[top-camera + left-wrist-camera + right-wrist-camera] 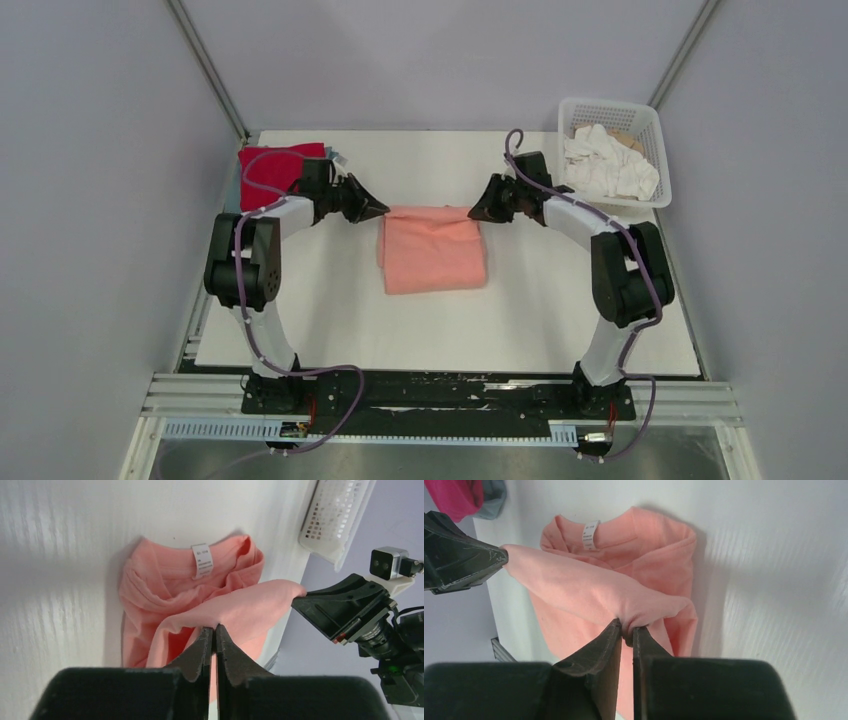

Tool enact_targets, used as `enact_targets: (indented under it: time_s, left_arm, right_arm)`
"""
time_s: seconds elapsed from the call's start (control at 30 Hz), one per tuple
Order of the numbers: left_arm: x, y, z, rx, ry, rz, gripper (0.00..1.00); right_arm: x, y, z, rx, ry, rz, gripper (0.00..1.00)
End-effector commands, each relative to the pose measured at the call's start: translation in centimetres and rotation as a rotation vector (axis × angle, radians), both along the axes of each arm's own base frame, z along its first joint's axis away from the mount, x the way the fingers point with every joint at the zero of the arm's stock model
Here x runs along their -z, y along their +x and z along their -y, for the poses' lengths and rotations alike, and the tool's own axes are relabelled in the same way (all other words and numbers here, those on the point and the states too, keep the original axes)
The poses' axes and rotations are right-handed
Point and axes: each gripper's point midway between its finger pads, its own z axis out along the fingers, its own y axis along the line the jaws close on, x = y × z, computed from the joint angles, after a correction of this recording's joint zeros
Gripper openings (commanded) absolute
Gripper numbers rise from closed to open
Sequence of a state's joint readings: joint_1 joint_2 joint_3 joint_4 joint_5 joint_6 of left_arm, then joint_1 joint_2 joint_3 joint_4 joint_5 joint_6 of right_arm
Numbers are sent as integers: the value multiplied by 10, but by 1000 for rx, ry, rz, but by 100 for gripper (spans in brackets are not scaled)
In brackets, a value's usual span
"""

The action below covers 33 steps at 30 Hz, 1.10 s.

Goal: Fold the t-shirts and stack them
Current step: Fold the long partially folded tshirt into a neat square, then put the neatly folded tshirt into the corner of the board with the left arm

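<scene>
The salmon-pink t-shirt lies partly folded in the middle of the table. Its white neck label shows in the left wrist view and in the right wrist view. My left gripper is shut on the shirt's far left corner. My right gripper is shut on the far right corner. Both hold that edge stretched and lifted above the rest of the shirt. The bright red t-shirt lies folded at the far left, with a sliver of grey-blue t-shirt beside it.
A white lattice basket with crumpled white cloth stands at the far right corner. The white table sheet spreads toward the near edge. Grey walls close in on both sides.
</scene>
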State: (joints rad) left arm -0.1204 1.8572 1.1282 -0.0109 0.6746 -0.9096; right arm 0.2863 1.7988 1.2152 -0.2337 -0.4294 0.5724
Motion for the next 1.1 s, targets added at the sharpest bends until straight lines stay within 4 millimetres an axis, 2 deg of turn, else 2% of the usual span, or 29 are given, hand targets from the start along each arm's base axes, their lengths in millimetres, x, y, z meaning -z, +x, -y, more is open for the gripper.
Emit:
enact_targets:
  time_s: [0.0,0.03,0.07,0.1,0.13,0.17,0.23,0.27,0.3,0.33,0.4,0.53,0.63,0.77,0.87,0.9,0.97,1.03,1.07]
  left_arm:
    - [-2,28,-11,-19,29,43,15]
    - [1,33,-12,-23,36,34,29]
    - [1,36,-15,-27,46,32,40]
    - [-1,40,-19,-39,61,23,64]
    - [-4,42,-21,-38,75,30,74]
    - [-11,45,-24,-49,96,38,91]
    - [-29,44,-29,-75,121,74,99]
    - [-44,43,-31,-91,128,109,100]
    - [-46,38,-31,-98,130,118,100]
    - [-60,34,-31,-105,132,153,100]
    - [-64,23,-21,-78,136,171,100]
    - [-58,12,16,31,116,178,100]
    - [-43,20,28,55,98,149,100]
    - [-10,39,30,49,118,82,100]
    - [30,48,18,5,206,-10,100]
    - [37,48,15,-2,223,-27,100]
    - [59,48,8,-13,246,-80,100]
    - [69,44,9,1,235,-105,100]
    - [73,41,10,10,228,-114,100]
  right_arm:
    - [-14,40,-6,19,36,93,20]
    - [-12,46,-6,21,36,93,32]
    - [-12,51,-6,19,40,95,49]
    - [-15,56,-5,20,46,100,64]
    - [-19,59,-5,19,51,107,74]
    - [-24,61,-5,18,50,118,81]
    - [-43,57,-3,13,48,154,91]
    - [-50,52,-4,9,48,168,98]
    - [-52,44,-3,0,42,175,100]
    - [-54,36,-5,-11,41,178,100]
    - [-59,18,-15,-64,47,200,100]
    - [-60,-5,-43,-172,105,200,100]
    - [-53,4,-51,-182,125,197,100]
    - [-22,29,-53,-156,95,158,100]
    - [10,46,-53,-125,71,106,100]
    - [22,50,-52,-115,57,89,100]
    - [46,52,-51,-102,42,43,100]
    - [70,49,-52,-101,45,-15,100]
    - [75,48,-54,-109,51,-30,100]
